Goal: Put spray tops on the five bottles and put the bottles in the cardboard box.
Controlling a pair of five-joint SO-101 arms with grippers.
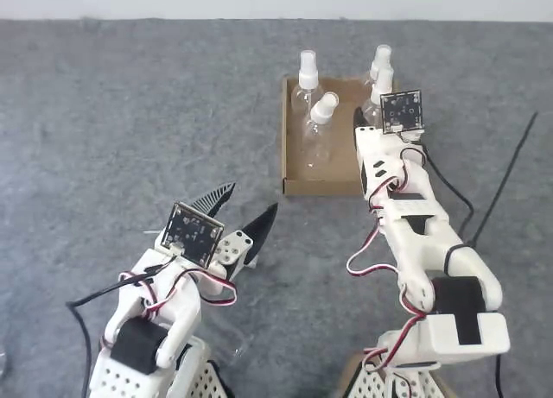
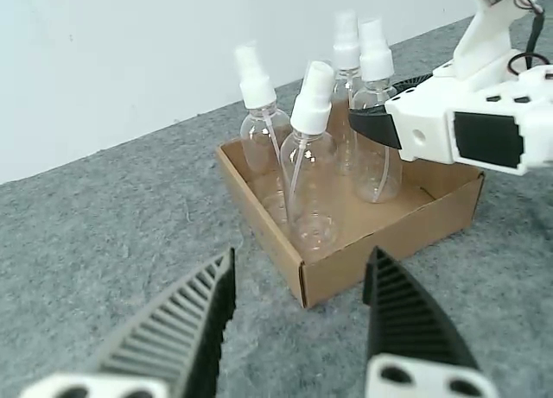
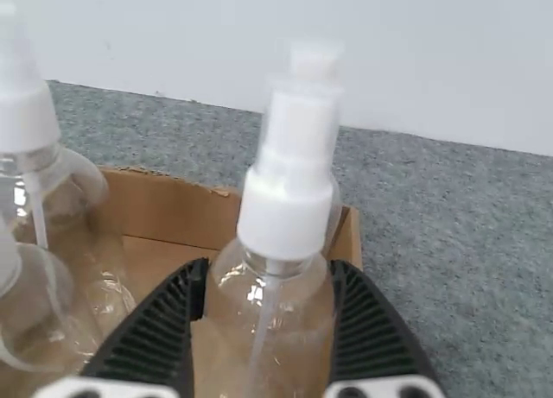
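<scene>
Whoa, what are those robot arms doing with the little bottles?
They are filling a box. The right gripper is around one bottle standing in the box, with its fingers against the bottle's sides. Counting that one, four bottles with spray tops are in the box. The left gripper is open and empty above the table, short of the box.
</scene>
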